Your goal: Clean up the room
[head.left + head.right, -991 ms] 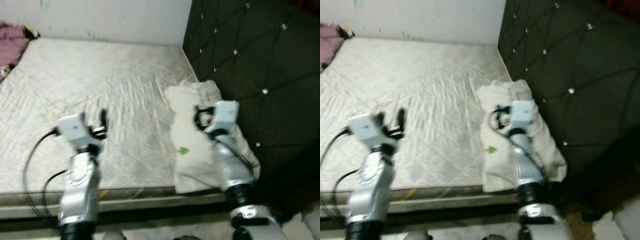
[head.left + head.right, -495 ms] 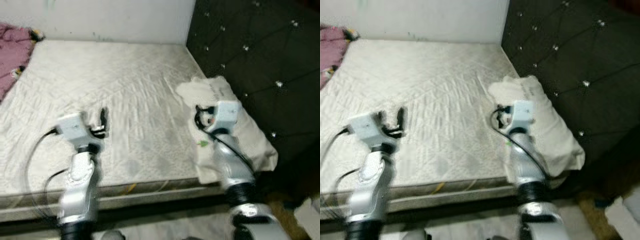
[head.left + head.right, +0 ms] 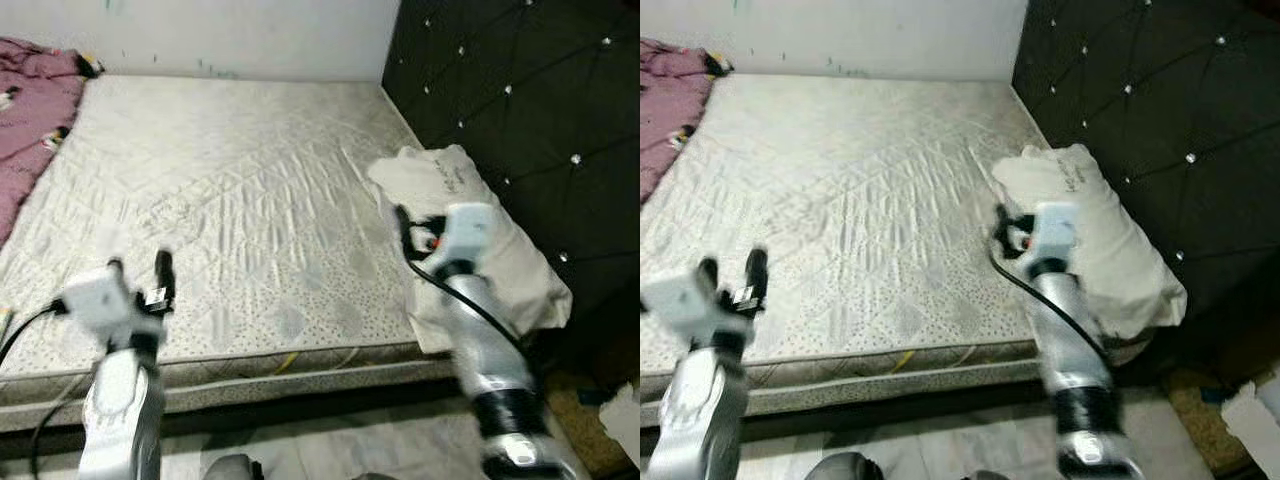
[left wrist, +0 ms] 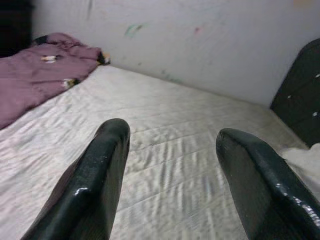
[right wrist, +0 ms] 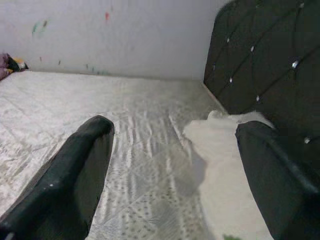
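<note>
One bare off-white quilted mattress on a bed, seen from its long side. One cream-white pillow lies along the mattress's right edge, against the black tufted headboard panel with shiny studs; the pillow's near end overhangs the mattress's near right corner. It carries a small dark print at its far end, too small to read. One crumpled mauve-pink blanket sits at the mattress's far left corner, cut off by the frame edge; small dark and light spots on it, cannot tell what they are. White wall behind, with faint coloured marks.

Two silver arms. Left claw hovers over the mattress's near edge, left side, its two black fingers spread apart, released, nothing between them. The left arm is motion-blurred in both eye views. Right claw hovers over the mattress's right side just beside the pillow, not touching it; fingers wide apart, released, empty. In the eye views its fingers are mostly hidden behind the white wrist camera block.

Pale floor at the near side of the bed. One white crumpled item on the floor at the lower right, cut off, unclear what it is. A grey rounded shape at the bottom edge, cut off, cannot identify.
</note>
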Controlling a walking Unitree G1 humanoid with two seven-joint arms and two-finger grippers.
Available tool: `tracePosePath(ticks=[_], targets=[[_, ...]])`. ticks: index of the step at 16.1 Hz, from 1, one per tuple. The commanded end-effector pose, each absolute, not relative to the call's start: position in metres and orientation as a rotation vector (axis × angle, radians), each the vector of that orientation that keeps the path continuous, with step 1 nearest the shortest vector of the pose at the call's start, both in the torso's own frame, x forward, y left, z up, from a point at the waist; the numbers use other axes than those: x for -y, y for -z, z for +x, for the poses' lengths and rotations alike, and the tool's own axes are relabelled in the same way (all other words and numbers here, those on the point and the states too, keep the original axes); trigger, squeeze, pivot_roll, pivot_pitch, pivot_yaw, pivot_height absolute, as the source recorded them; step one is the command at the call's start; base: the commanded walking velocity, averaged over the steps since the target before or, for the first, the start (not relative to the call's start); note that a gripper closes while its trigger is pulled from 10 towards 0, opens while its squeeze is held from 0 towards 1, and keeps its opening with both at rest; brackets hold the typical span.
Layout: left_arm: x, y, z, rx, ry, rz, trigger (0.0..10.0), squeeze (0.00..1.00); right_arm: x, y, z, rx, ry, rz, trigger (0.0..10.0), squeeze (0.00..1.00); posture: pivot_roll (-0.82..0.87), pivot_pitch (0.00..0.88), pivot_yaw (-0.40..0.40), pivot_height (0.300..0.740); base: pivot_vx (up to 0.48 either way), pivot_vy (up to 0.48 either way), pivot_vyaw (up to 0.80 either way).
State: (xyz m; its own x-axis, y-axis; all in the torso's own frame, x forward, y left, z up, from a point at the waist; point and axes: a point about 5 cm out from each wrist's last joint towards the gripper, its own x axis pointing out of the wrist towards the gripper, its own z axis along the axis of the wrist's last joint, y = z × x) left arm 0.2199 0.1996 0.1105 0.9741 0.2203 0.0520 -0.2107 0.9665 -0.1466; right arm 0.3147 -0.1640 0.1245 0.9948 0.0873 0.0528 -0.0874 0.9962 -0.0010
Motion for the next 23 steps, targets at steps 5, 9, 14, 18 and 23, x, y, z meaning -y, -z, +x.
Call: tracePosePath(ticks=[5,9,14,18,23], targets=[[-0.207,-0.104,0.195,0.037,-0.234,-0.046,10.0,0.0,0.178,-0.112,0.276,0.016,-0.147,-0.094,10.0,0.0,0.09,0.0,-0.088,0.74,0.0,0.0,0.0],[-0.2,-0.115,0.202,0.054,-0.187,-0.047,10.0,0.0,0.161,-0.134,0.293,0.101,-0.194,-0.139,10.0,0.0,0.1,0.0,-0.079,0.74,0.0,0.0,0.0],[-0.193,-0.134,0.203,0.076,-0.149,-0.025,10.0,0.0,0.114,-0.154,0.32,0.213,-0.35,-0.192,10.0,0.0,0.14,0.0,-0.039,0.74,0.0,0.0,0.0],[-0.183,-0.134,0.201,0.032,-0.069,-0.104,10.0,0.0,0.068,-0.155,0.326,0.26,-0.581,-0.23,10.0,0.0,0.15,0.0,-0.02,0.74,0.0,0.0,0.0],[-0.147,-0.135,0.219,0.068,0.035,-0.163,10.0,0.0,0.067,-0.126,0.329,0.158,-0.579,-0.201,10.0,0.0,0.19,0.0,-0.224,0.74,0.0,0.0,0.0]])
